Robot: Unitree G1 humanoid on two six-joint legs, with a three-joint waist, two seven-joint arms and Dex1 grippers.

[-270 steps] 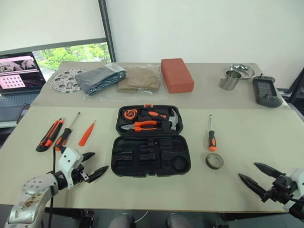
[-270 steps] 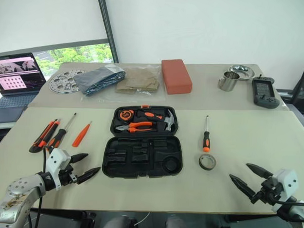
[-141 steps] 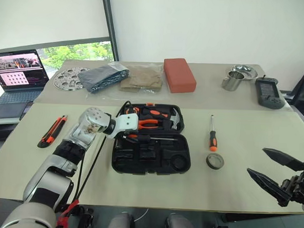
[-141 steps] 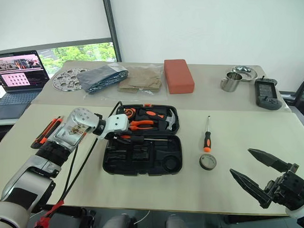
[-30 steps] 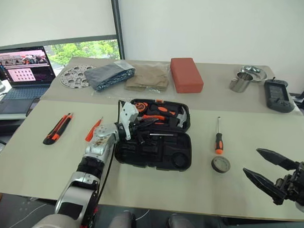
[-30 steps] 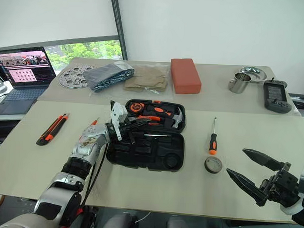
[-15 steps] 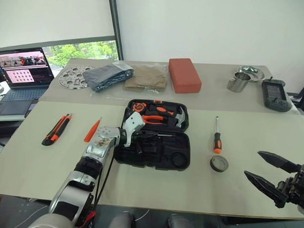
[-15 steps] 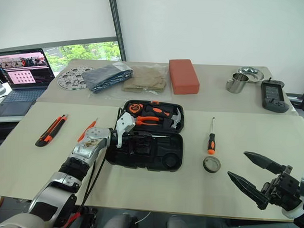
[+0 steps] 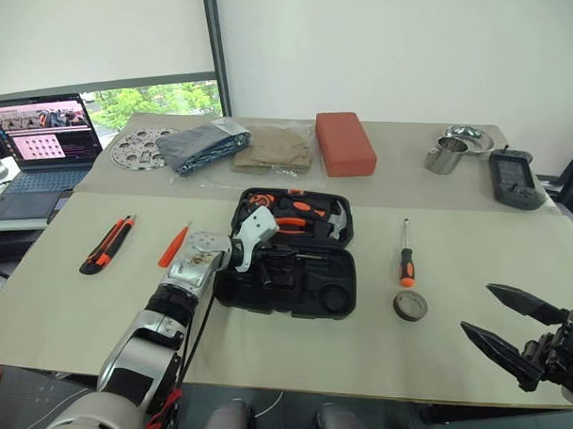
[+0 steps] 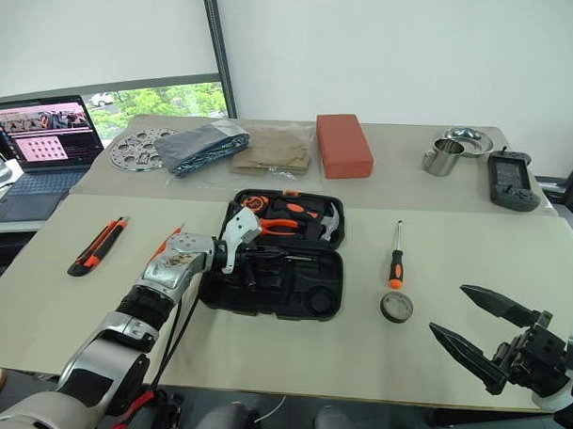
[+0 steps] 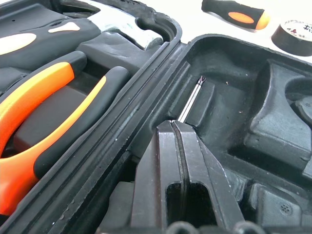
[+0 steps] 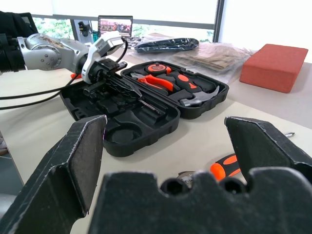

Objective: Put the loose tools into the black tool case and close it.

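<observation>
The black tool case (image 9: 285,309) lies open mid-table, its far half holding pliers, a hammer and a tape measure (image 9: 291,221). My left gripper (image 11: 172,126) is shut on a screwdriver, low inside the case's near half. The screwdriver's metal shaft (image 11: 191,100) pokes out past the fingertips along the moulded slots. To the left of the case lie a utility knife (image 9: 107,244) and a small orange screwdriver (image 9: 174,245). To its right lie another screwdriver (image 9: 406,256) and a grey tape roll (image 9: 410,305). My right gripper (image 9: 476,307) hangs open and empty near the table's front right edge.
On the far table sit a red-orange block (image 9: 345,141), bagged cloths (image 9: 275,148), a perforated metal disc (image 9: 138,148), a metal cup (image 9: 444,154) and a black handheld device (image 9: 512,177). A laptop (image 9: 40,135) stands at the far left.
My left gripper has moved over from the left, bringing the screwdriver into the case's near half. The right gripper has risen; the camera shifted slightly.
</observation>
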